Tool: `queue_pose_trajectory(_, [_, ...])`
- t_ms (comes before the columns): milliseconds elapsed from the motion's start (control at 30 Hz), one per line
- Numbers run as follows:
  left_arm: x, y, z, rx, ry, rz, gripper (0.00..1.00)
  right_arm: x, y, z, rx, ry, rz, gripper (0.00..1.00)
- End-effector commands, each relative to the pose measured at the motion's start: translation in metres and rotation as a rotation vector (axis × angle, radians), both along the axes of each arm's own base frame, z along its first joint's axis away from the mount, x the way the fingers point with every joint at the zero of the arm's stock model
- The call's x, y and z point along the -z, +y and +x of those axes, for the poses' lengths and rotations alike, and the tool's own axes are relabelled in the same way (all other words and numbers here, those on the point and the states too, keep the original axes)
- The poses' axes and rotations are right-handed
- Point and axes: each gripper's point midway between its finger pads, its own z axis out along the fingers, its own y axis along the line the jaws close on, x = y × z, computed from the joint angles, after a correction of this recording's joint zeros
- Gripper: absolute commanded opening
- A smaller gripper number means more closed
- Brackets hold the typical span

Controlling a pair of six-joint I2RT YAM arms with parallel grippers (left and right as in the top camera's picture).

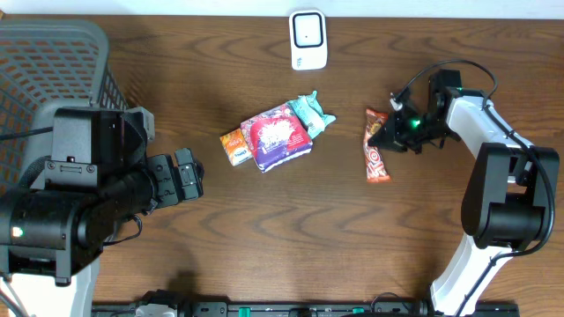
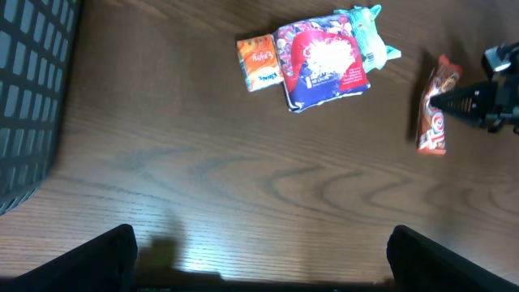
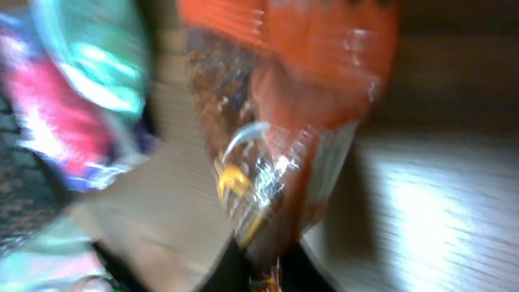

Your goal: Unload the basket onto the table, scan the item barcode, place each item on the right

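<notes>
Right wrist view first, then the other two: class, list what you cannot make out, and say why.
1. Right wrist: blur smears the bar; no barcode is readable.
2. Overhead: the bar's print is too small. The right pincer overlaps it, so a grip cannot be confirmed.
3. Overhead: the basket is cut off by the left edge.
4. Left wrist: the left pincer is cut off by the bottom edge.

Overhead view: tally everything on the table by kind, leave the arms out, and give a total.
Snack packs: 4 (orange packet, red-purple bag, teal packet, red-brown bar)
White scanner: 1
Grey basket: 1
Total: 6
</notes>
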Motion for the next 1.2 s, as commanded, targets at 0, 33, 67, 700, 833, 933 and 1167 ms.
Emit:
queue_pose_trajectory(0, [0.0,-0.001,0.0,0.016,0.002,-0.001,0.98,0.022,-0.032,-0.011,-0.011,0.059,-0.237,0.67])
queue_pose_trajectory(33, [0.0,-0.001,0.0,0.016,0.002,-0.001,0.98,0.024,-0.038,-0.015,-0.013,0.079,-0.275,0.78])
queue_pose_trajectory(67, [0.0,-0.001,0.0,0.016,0.002,-0.002,0.98,0.026,-0.041,-0.018,-0.015,0.093,-0.297,0.83])
queue_pose_trajectory(700, [0.0,-0.001,0.0,0.016,0.002,-0.001,0.98,-0.053,-0.043,-0.006,-0.084,0.12,-0.59,0.99])
queue_pose_trajectory(833, [0.0,-0.001,0.0,0.016,0.002,-0.001,0.98,-0.037,-0.04,-0.014,-0.104,0.13,-0.713,0.99])
queue_pose_trajectory(933, [0.0,-0.001,-0.001,0.016,0.002,-0.001,0.98,-0.022,-0.036,-0.015,-0.086,0.118,-0.771,0.83])
queue_pose_trajectory(1167, [0.0,-0.001,-0.001,0.016,0.002,-0.001,0.98,0.006,-0.021,-0.016,-0.03,0.079,-0.838,0.64])
